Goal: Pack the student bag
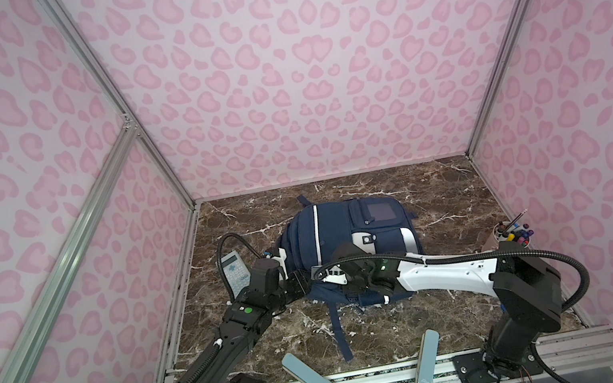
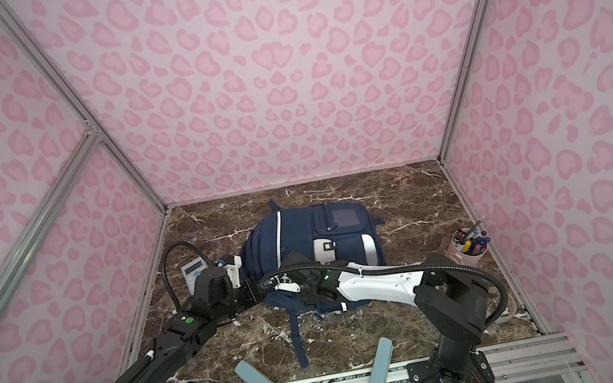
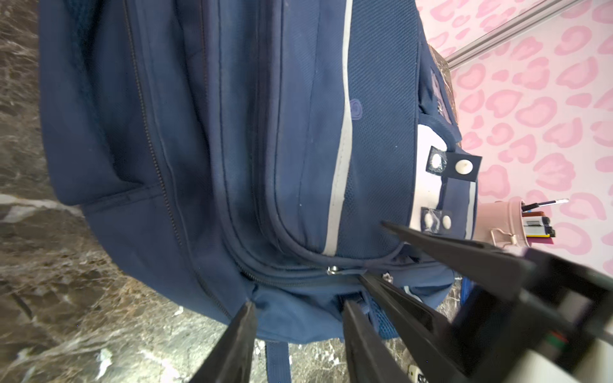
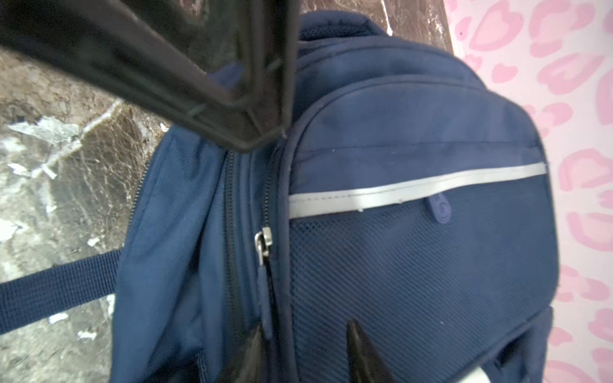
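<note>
We see the bag (image 1: 345, 232) lying flat in the middle of the surface (image 1: 444, 317), front up, with a strap trailing toward our bases. Both grippers meet at its near end. Our left gripper (image 3: 297, 303) is partly open, tips at the fabric, holding nothing. Our right gripper (image 4: 303, 326) is also partly open, a zip pull (image 4: 265, 298) beside one tip, unpinched.

The student bag (image 1: 339, 233) is showing navy blue with white stripes. The surface (image 1: 424, 328) is showing brown marble with white veins. The walls (image 1: 294, 55) are showing pink leopard spots. A cup (image 1: 492, 243) at the right edge is showing pale pink.
</note>
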